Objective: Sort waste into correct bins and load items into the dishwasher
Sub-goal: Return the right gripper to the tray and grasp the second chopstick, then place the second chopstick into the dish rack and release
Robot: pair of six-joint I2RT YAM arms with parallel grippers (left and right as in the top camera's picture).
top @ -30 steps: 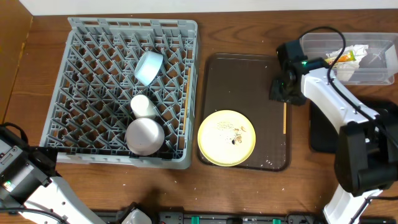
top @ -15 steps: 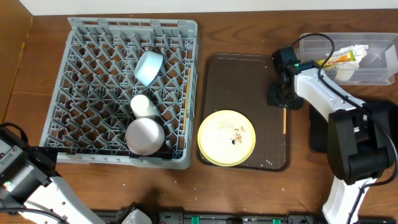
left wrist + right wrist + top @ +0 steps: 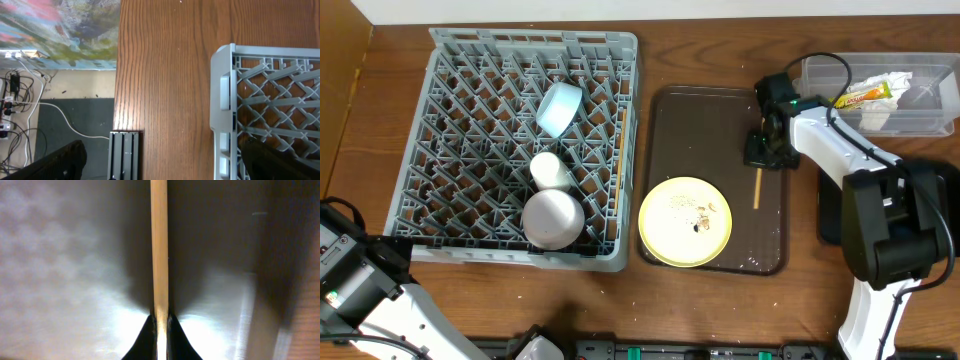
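Note:
My right gripper (image 3: 761, 152) is shut on a thin wooden chopstick (image 3: 757, 188) over the right part of the dark-brown tray (image 3: 700, 120). In the right wrist view the chopstick (image 3: 159, 240) runs straight up from between the closed fingertips (image 3: 160, 327). A yellow plate (image 3: 670, 235) with pale crumbs (image 3: 700, 208) lies on the tray. The grey rack (image 3: 450, 60) holds a light-blue saucer (image 3: 560, 108), cream cup (image 3: 550, 170), pale bowl (image 3: 553, 218) and a second chopstick (image 3: 617, 150). My left gripper (image 3: 165, 160) is open and empty beside the rack's corner (image 3: 225, 90).
A clear tub (image 3: 920, 125) at the back right holds a white napkin (image 3: 885, 90) and a yellow-green wrapper (image 3: 863, 97). A black tray (image 3: 830, 215) lies partly under my right arm. The table's left edge (image 3: 117, 75) is close to my left gripper.
My right gripper has moved left, carrying the chopstick from the tray's right edge further in over the tray. The left arm has not moved.

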